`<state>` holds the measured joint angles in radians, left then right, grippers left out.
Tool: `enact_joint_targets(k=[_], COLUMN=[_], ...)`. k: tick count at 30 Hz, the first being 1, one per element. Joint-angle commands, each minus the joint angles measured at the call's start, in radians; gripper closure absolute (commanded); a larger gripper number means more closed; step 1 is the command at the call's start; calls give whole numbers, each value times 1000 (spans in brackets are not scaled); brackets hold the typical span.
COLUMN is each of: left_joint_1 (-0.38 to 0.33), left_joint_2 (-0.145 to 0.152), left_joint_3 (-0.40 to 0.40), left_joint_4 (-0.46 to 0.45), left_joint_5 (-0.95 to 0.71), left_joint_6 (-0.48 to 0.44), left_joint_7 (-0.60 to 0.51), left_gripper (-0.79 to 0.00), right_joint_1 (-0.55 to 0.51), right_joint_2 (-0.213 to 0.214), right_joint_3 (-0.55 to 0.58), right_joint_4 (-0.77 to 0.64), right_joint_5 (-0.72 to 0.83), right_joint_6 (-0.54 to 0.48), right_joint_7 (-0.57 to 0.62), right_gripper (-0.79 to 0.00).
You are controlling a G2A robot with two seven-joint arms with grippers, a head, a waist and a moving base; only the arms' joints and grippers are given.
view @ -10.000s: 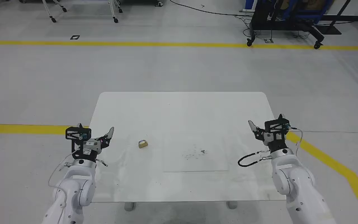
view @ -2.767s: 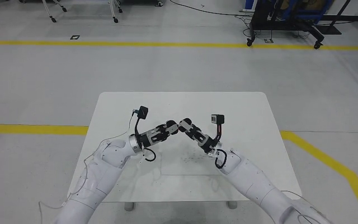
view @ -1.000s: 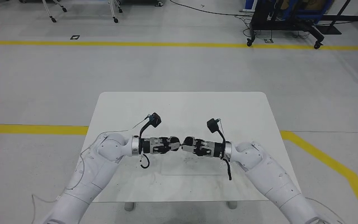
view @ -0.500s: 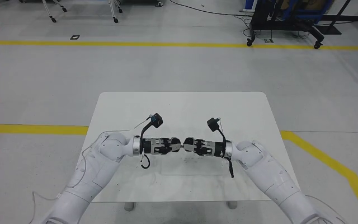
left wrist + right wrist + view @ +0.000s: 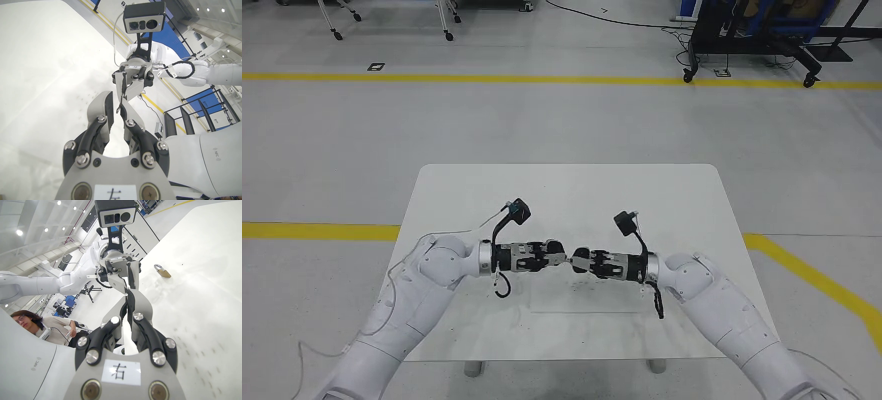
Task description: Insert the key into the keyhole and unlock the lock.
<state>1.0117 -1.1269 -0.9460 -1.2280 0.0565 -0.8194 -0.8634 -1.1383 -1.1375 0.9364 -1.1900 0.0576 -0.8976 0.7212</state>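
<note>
The right fingers [image 5: 140,308] pinched the key [image 5: 118,108]; the barely open left fingers [image 5: 103,108], at its nine o'clock, likely needed a square grip before release.

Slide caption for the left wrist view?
The right gripper holds the key between the left gripper's barely open jaws above the table.

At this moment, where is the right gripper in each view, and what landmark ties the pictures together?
Top view: right gripper over the table's middle, tip to tip with the left gripper.
Left wrist view: right gripper farther off, facing the camera, shut on the key.
Right wrist view: right gripper in the foreground, its own.
Landmark: left gripper, tip to tip with it in all three.
</note>
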Motion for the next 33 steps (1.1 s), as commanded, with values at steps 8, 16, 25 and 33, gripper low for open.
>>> enact_joint_targets(k=[8,16,25,33], left_joint_1=[28,31,165,339], left_joint_2=[24,26,71,130], left_joint_3=[-79,-83,-261,-514], left_joint_4=[-4,-10,-242,-397], left_joint_5=[-15,-16,456,941], left_joint_6=[-34,-27,-33,-142], left_joint_7=[54,60,222,316], left_gripper=[-785,-785,-785,-785], right_joint_1=[-62,-83,-83,-83], right_joint_2=[33,41,41,41], right_joint_3=[102,130,130,130], right_joint_4=[8,-9,-9,-9], right_joint_5=[97,111,111,111], right_joint_6=[-115,-115,-115,-115], right_joint_7=[-29,-36,-36,-36], right_gripper=[0,0,0,0])
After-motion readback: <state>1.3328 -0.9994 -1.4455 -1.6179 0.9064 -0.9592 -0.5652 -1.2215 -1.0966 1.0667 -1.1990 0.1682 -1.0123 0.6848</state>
